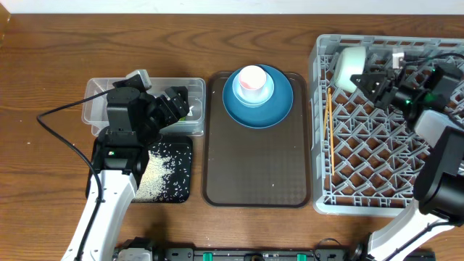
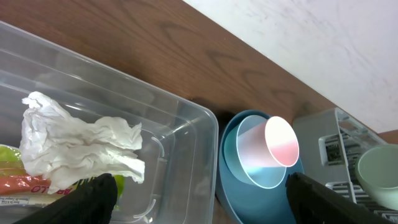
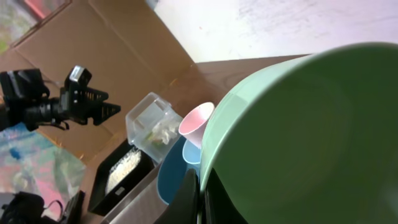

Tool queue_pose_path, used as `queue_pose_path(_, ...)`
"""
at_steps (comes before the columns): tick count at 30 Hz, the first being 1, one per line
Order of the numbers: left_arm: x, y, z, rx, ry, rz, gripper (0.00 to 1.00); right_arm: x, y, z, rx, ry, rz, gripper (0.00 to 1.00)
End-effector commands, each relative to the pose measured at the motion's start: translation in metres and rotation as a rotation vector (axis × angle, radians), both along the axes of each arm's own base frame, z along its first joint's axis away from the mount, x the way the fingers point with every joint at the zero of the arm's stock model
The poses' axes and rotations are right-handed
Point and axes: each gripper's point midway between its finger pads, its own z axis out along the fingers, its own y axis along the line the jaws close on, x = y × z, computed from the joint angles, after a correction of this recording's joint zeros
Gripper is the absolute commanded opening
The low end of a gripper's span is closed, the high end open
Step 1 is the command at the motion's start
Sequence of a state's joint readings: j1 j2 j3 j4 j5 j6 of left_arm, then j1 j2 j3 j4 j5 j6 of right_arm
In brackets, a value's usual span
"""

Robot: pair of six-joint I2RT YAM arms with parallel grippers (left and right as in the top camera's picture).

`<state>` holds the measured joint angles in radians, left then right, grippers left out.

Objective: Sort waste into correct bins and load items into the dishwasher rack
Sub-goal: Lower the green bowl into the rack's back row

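My right gripper [image 1: 370, 78] is shut on the rim of the pale mint-green bowl [image 1: 348, 67] and holds it tilted over the far left corner of the grey dishwasher rack [image 1: 435, 174]. In the right wrist view the bowl [image 3: 311, 137] fills the right half of the frame, with the jaws [image 3: 200, 199] pinching its rim. The wooden chopsticks [image 1: 328, 138] lie in the rack. A pink cup [image 1: 252, 78] sits in the blue plate-bowl [image 1: 275, 109]. My left gripper [image 1: 174, 105] is open and empty over the clear tub [image 1: 98, 101]. The tub holds the white tissue [image 2: 74, 140] and the yellow-green wrapper [image 2: 25, 183]. Rice grains [image 1: 159, 170] lie in the black tray [image 1: 185, 190].
The blue plate-bowl stands at the far end of the brown serving tray [image 1: 254, 167], between the bins and the rack. A black cable [image 1: 54, 134] loops in the air beside my left arm. A cardboard box [image 3: 93, 37] stands beyond the table.
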<state>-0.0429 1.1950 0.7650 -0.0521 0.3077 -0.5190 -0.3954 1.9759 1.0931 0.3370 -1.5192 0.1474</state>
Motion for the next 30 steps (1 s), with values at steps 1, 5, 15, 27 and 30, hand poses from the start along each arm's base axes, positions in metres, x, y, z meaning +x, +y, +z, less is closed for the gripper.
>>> queue_pose_path(1,0.000,0.001,-0.001,0.014,0.000,-0.002,0.90,0.003,-0.009,-0.007,0.000,0.035,-0.040,0.02)
queue_pose_path(5,0.000,0.001,-0.001,0.014,0.000,-0.002,0.90,0.003,-0.015,-0.008,0.012,0.067,-0.057,0.02)
queue_pose_path(15,0.000,0.001,-0.001,0.014,0.000,-0.001,0.89,0.006,-0.045,-0.012,0.100,0.264,-0.164,0.07)
queue_pose_path(27,0.000,0.001,-0.001,0.014,0.000,-0.002,0.89,0.002,-0.086,-0.014,0.160,0.346,-0.270,0.26)
queue_pose_path(30,0.000,0.001,-0.001,0.014,0.000,-0.002,0.90,0.005,-0.098,-0.018,0.184,0.406,-0.333,0.27)
